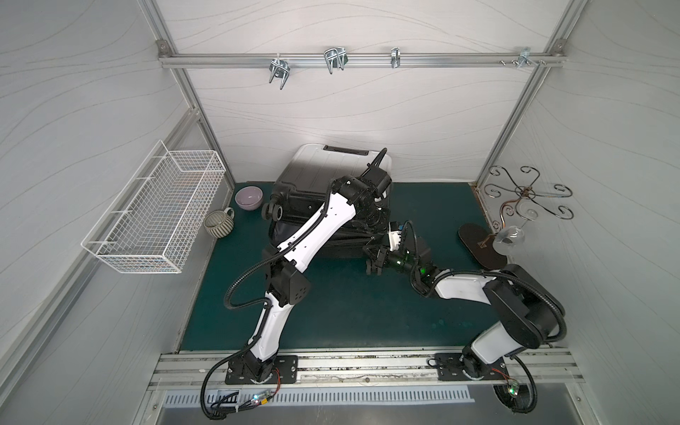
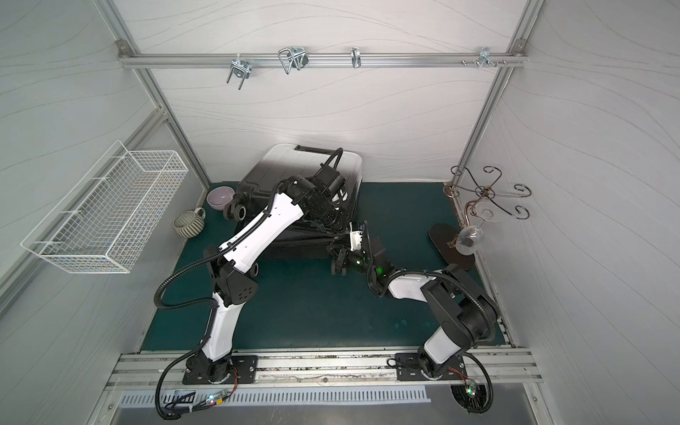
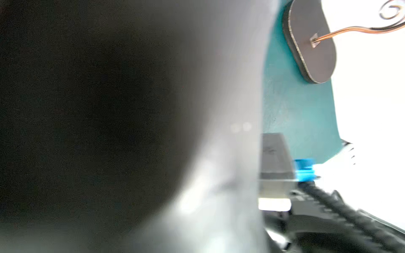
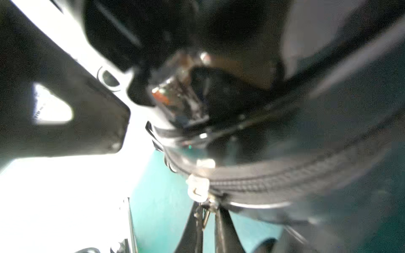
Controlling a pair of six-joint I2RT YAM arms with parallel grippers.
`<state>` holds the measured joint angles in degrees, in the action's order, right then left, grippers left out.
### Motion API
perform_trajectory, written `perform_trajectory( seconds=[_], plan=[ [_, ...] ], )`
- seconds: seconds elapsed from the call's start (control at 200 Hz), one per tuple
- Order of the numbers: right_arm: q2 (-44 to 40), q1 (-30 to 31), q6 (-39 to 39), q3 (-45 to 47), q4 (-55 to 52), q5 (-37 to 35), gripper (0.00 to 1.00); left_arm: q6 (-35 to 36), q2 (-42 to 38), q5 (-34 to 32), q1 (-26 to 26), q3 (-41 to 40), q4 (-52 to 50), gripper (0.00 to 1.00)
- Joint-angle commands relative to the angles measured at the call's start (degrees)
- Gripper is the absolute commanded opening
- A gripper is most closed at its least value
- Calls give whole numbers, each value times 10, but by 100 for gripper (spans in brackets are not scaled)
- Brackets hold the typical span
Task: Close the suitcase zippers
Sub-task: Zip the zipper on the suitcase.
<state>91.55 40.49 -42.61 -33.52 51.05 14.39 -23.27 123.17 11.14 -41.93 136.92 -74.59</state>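
Suitcase (image 1: 320, 173) zipper being gripped at the near right corner

It is lying flat on the green mat (image 1: 349, 312) by the back wall, wheels (image 1: 273, 212) pointing toward me, ribbed shell fading from white to black. At the near left the seam is gaping, showing the lining (image 1: 281, 233). The left gripper (image 1: 375, 220) is hanging over the lid's right edge; I cannot tell how its jaws are standing. The right gripper (image 4: 207, 210) is pinching the small metal pull (image 4: 207, 200) on the zipper track (image 4: 274, 181). The closing run seems to be just beginning; the next move is calling for a steady drag along the track toward the gaping stretch
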Motion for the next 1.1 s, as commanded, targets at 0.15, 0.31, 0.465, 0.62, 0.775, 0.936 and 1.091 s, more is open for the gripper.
perform_trajectory(
  seconds=[0.15, 0.31, 0.465, 0.62, 0.775, 0.936, 1.091],
  plan=[
    [43, 6, -98, 44, 164, -93, 0, 65, -66, 71, -5, -20, 102, 76],
    [15, 2, -118, 61, 134, -143, 0, 74, -165, 53, 22, -115, 91, 97],
    [2, -7, -118, 58, 112, -157, 0, 70, -300, 8, 111, -230, 93, 98],
    [-13, -33, -113, 46, 78, -144, 0, 35, -433, -32, 307, -455, 170, 99],
    [-17, -65, -95, 19, 33, -107, 0, 20, -460, -6, 381, -550, 244, 99],
    [-10, -93, -78, -7, 0, -77, 0, 6, -422, 60, 376, -569, 282, 99],
    [-1, -111, -78, -12, 1, -61, 0, 4, -388, 29, 326, -576, 268, 95]
  ],
)
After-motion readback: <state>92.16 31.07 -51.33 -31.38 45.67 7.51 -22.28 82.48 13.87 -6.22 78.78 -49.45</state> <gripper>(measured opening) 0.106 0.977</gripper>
